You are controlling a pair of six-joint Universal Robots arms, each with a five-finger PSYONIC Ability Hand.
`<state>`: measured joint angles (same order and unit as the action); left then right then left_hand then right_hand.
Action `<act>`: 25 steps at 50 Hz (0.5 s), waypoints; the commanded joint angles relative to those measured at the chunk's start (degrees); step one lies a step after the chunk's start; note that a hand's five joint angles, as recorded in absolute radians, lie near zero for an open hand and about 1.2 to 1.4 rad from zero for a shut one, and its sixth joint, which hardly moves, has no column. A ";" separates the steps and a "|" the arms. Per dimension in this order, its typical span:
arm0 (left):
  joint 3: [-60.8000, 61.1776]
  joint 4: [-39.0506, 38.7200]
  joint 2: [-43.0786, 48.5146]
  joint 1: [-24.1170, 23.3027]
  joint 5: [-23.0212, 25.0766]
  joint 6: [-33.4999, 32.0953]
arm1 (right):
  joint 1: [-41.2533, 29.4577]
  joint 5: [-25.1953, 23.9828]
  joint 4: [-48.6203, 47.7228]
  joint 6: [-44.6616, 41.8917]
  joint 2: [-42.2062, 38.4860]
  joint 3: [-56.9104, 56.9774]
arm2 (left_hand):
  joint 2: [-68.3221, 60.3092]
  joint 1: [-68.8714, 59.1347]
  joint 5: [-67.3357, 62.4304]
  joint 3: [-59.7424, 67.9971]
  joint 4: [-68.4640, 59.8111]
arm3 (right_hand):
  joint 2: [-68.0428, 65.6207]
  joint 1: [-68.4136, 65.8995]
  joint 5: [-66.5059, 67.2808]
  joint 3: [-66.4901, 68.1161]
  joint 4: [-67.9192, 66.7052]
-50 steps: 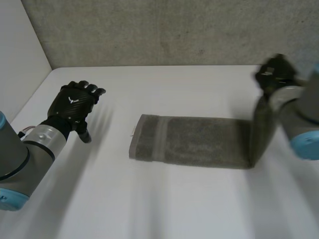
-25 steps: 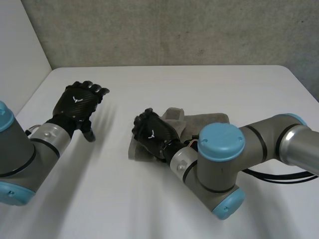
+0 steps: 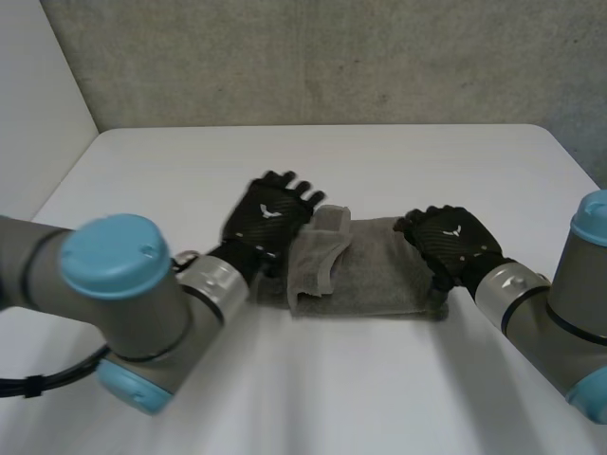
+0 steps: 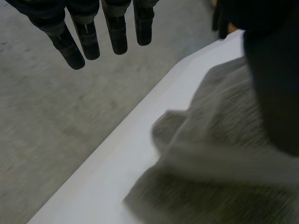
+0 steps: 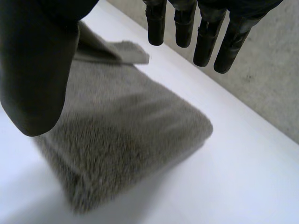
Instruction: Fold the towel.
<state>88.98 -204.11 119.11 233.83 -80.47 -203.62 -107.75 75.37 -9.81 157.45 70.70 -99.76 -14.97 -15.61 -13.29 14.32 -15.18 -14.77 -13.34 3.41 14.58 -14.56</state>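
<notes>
The grey towel (image 3: 375,270) lies folded across the middle of the white table (image 3: 313,389), its top layer rumpled, with a raised flap (image 3: 321,248) near its left end. My left hand (image 3: 268,214) hovers over that left end, open with straight fingers (image 4: 86,39); the towel (image 4: 210,154) lies below and beside its thumb. My right hand (image 3: 446,242) is above the towel's right end, open too, fingers (image 5: 205,35) spread straight and holding nothing. Under its palm the towel (image 5: 126,135) shows a thick folded corner.
A grey concrete wall (image 3: 332,57) runs behind the table's far edge, and a white panel (image 3: 38,114) stands at the left. My left arm (image 3: 123,294) crosses the table's front left; my right arm (image 3: 560,322) comes in from the front right.
The right hand carried the towel's right end over to the left, let go and drew back to the right end. The left hand swung in from the far left to the towel's left end.
</notes>
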 commanded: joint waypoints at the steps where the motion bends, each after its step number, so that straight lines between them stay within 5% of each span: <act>1: -5.84 0.20 5.87 -5.93 -1.18 0.68 | 0.97 -1.72 -0.56 -1.36 -0.57 -2.11 | 2.57 3.21 10.89 -1.92 2.78 | 4.77 3.34 -3.41 -4.58 4.56; 12: -12.52 0.11 12.11 -7.86 -3.29 1.03 | 0.35 -1.11 -1.17 -1.62 -1.89 -2.11 | 2.24 2.87 10.55 -1.59 2.45 | -5.24 -6.67 6.60 5.43 -5.45; 25: -17.52 -0.06 16.94 -4.70 -14.62 0.50 | 0.18 2.23 -2.58 -6.02 -7.07 -1.32 | -1.13 -0.49 7.19 1.78 -0.92 | -11.97 -13.40 13.33 12.16 -12.17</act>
<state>71.86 -204.08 135.21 226.93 -90.51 -203.01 -107.54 75.27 -11.24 153.47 65.20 -101.26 -15.87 -15.75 -16.26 15.73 -15.33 -18.36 -19.74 10.46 19.14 -19.43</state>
